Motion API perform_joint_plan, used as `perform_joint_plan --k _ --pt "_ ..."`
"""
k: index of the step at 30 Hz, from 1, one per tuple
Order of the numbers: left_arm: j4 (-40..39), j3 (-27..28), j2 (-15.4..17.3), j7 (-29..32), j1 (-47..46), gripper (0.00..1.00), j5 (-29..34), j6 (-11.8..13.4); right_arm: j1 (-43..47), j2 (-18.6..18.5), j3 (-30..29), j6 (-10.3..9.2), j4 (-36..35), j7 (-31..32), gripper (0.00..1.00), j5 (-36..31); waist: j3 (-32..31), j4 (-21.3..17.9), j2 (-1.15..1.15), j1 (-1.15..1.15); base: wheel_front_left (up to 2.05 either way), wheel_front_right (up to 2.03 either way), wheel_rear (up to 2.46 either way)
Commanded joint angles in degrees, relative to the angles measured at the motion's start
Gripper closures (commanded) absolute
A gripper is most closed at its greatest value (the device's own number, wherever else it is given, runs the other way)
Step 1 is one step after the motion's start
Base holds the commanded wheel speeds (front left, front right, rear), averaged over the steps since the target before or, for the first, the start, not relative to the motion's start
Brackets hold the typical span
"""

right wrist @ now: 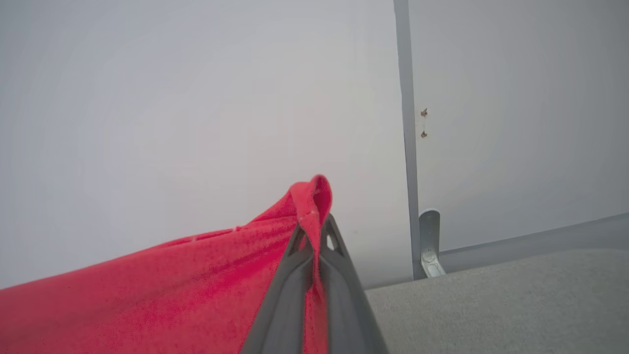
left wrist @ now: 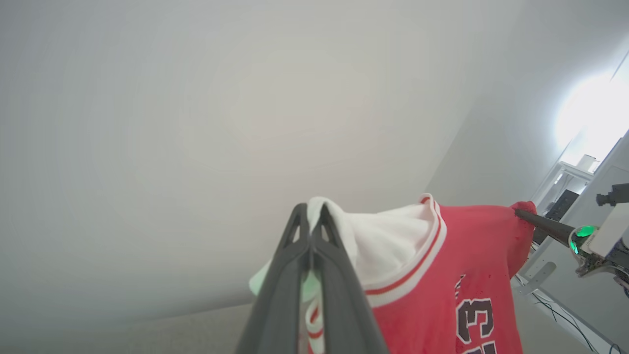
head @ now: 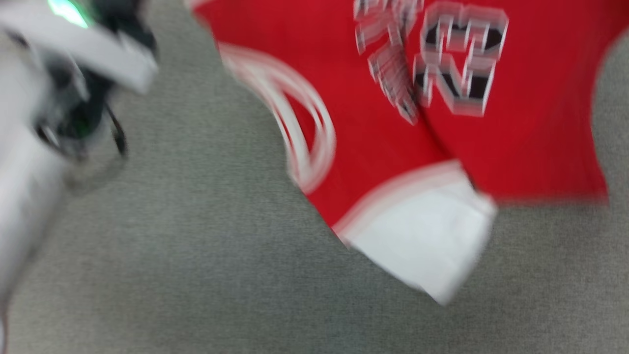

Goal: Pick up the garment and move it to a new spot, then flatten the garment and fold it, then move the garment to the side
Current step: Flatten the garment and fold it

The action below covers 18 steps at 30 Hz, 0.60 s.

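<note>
- Our left claw [left wrist: 310, 211] is clamped on the white sleeve [left wrist: 388, 246] of the garment [left wrist: 471, 255], with cloth bunched around its tips.
- Our right claw [right wrist: 314, 223] is closed on a thin pinch of red cloth. A small peak stands above the tips, and the rest of the garment [right wrist: 172, 290] runs off toward 8 o'clock.
- The garment hangs stretched between the two claws, above the grey desk [head: 172, 255].
- We judge this to be the carry to a new spot. To do it well, we should hold both claws level and far enough apart that the top edge stays taut. We should then let the lower edge meet the desk first and lay the rest down away from it.
- The right pinch looks slight, so a sharp tug could pull it free.
- The left wrist view shows both grips at once, with the right claw [left wrist: 521, 212] at 3 o'clock holding the far corner.
- The head view, though blurred, shows what the wrists miss: the number print [head: 457, 64], the sleeve [head: 427, 246] at 5 o'clock and free desk at 7 o'clock. We cannot tell whether the cloth touches the desk.
- The right wrist view adds the wall [right wrist: 196, 98], a grey post [right wrist: 405, 123] and the desk's far edge.
</note>
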Motion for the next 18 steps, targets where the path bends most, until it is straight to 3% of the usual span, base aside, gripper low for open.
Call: perform_joint_plan --k 1,11,18 --pt "4.5 0.7 -0.1 0.2 -6.2 1.0 0.4 0.1 -5.1 0.3 -3.3 -0.18 2.7 -3.4 1.0 -3.0 3.3 -2.2 0.0 0.0 0.0 0.0 0.0" --pt "22.2 -0.6 -2.5 -2.8 -35.6 1.0 7.8 0.4 -26.7 1.9 -16.3 -0.34 11.8 -17.5 1.0 -15.8 8.0 -4.0 0.0 0.0 0.0 0.0 0.0" --pt "23.3 0.7 -4.2 -3.6 -37.1 1.0 7.1 0.4 -29.1 2.3 -14.6 -0.33 17.7 -19.6 1.0 -19.1 7.7 -3.8 0.0 0.0 0.0 0.0 0.0"
